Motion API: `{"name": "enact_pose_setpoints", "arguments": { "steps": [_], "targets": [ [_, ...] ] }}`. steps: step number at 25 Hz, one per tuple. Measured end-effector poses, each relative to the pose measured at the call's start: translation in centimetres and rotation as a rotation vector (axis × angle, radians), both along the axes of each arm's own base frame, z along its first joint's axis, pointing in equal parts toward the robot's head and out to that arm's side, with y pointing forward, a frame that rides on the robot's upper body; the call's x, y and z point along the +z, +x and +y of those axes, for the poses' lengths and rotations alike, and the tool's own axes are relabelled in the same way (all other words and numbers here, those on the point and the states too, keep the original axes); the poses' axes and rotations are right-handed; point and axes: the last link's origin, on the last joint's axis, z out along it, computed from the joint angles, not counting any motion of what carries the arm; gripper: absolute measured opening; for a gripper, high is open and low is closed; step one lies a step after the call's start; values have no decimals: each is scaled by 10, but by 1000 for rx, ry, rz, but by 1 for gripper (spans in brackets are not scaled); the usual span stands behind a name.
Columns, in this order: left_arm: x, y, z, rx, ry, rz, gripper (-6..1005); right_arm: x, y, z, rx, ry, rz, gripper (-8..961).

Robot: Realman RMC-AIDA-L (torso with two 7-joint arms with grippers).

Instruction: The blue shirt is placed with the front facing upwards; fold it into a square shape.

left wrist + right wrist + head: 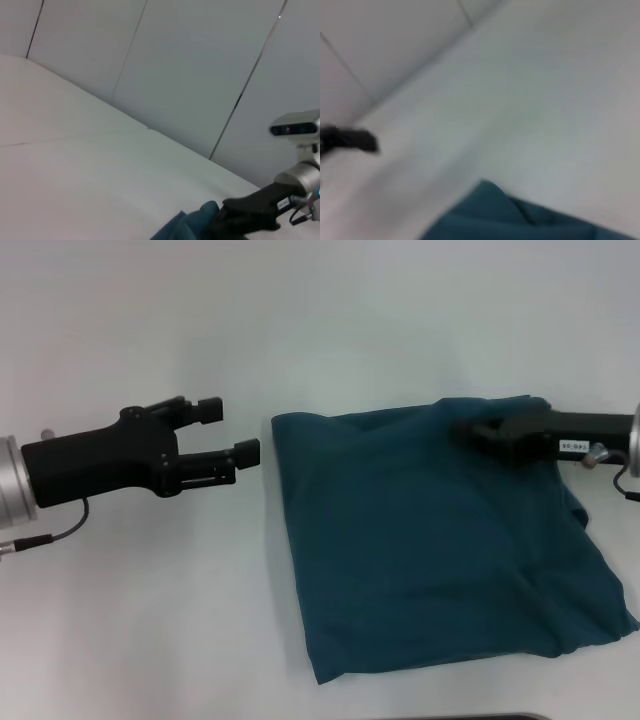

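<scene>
Head view: we see the left tool (227, 432) hovering, fingers parted and empty, just beside the shirt's left edge | the blue shirt (430, 540) lies mid-counter (150, 620), already roughly square; we judge it light, limp and layered, best pinched at corners | right tool (490, 430) over the far right corner, grip indiscernible.

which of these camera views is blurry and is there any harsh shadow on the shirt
Right wrist view: soft all over, the blue shirt and a dark shape at one edge smeared. Head view: sharper, light even, only faint fold shading on the shirt. Left wrist view: fairly sharp, no glare.
</scene>
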Motion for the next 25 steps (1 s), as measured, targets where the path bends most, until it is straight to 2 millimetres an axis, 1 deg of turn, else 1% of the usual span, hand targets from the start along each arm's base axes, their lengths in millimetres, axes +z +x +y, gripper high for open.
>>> {"name": "enact_pose_setpoints", "arguments": {
  "steps": [3, 8, 9, 10, 11, 14, 17, 19, 25],
  "targets": [
    [-2, -2, -3, 24, -39, 5, 907, 11, -3, -5, 40, 16, 52, 52],
    [-8, -4, -9, 70, -119, 13, 908, 30, -4, -11, 70, 22, 85, 58],
    [-11, -3, -11, 83, -148, 16, 908, 35, -4, -12, 74, 29, 96, 59],
    [-16, 0, -13, 118, -227, 19, 908, 40, -3, -13, 75, 34, 109, 60],
    [-17, 1, -13, 123, -242, 20, 908, 45, -3, -14, 77, 41, 122, 61],
    [-19, 5, -13, 177, -316, 13, 908, 60, -3, -18, 93, 49, 162, 141],
    [-19, 4, -10, 251, -365, 29, 908, 69, -4, -19, 102, 61, 185, 221],
    [-21, 1, -6, 339, -403, 63, 908, 72, -3, -19, 97, 66, 183, 274],
    [-26, 1, -1, 420, -448, 102, 907, 74, -3, -19, 91, 66, 183, 519]
  ]
}}
